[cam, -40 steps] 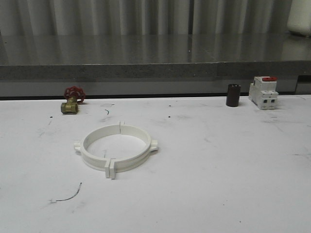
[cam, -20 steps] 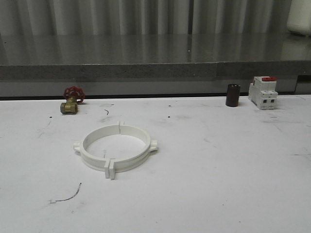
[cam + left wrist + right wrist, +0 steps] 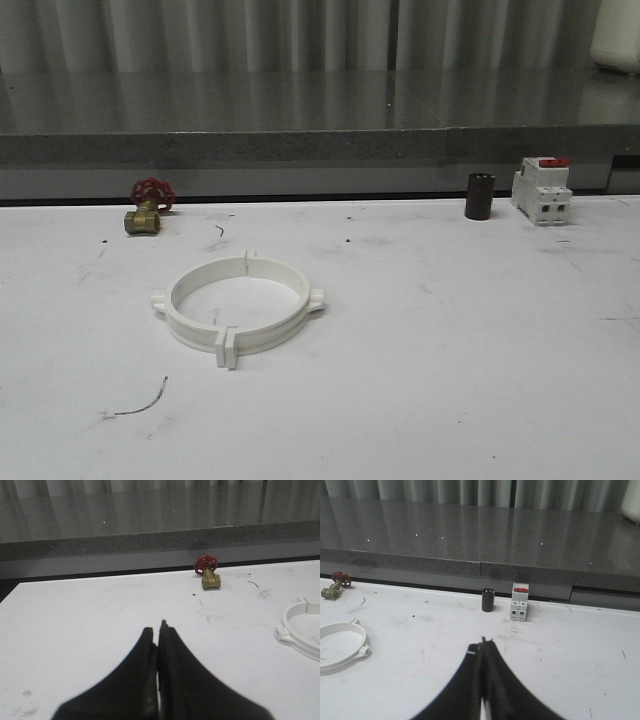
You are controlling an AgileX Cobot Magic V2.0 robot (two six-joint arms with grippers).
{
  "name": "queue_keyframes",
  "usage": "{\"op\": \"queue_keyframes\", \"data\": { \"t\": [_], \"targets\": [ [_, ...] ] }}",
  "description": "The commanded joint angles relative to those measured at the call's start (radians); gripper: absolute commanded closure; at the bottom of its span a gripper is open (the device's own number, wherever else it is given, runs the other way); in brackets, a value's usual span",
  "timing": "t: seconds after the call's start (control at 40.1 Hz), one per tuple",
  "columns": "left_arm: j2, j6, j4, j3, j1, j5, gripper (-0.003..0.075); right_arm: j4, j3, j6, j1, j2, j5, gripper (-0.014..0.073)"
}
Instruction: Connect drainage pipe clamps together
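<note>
I judge the job done — the drainage pipe clamps (image 3: 238,306) sit joined as one ring on the surface (image 3: 450,350); left tool (image 3: 159,628) and right tool (image 3: 482,644) clenched, empty.

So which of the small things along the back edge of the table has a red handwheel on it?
The brass valve at back left, topped by the red wheel. The circuit breaker at back right has a red switch, and the dark cylinder beside it has no red.
</note>
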Motion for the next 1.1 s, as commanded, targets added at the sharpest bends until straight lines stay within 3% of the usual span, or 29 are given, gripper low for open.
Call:
{"op": "queue_keyframes", "data": {
  "t": [0.0, 0.224, 0.523, 1.072],
  "targets": [
    [-0.021, 0.001, -0.01, 0.001, 0.002, -0.08, 0.0741, -0.048, -0.015, -0.005, -0.004, 0.012, -0.089, 0.0708],
    [-0.021, 0.001, -0.01, 0.001, 0.002, -0.08, 0.0741, 0.076, 0.17, -0.116, -0.1, 0.012, -0.29, 0.0708],
    [-0.021, 0.001, -0.01, 0.001, 0.002, -0.08, 0.0741, 0.142, 0.38, -0.121, -0.254, 0.012, -0.461, 0.0708],
    [-0.019, 0.001, -0.01, 0.001, 0.002, -0.08, 0.0741, 0.142, 0.381, -0.121, -0.259, -0.062, -0.332, 0.0708]
  ]
}}
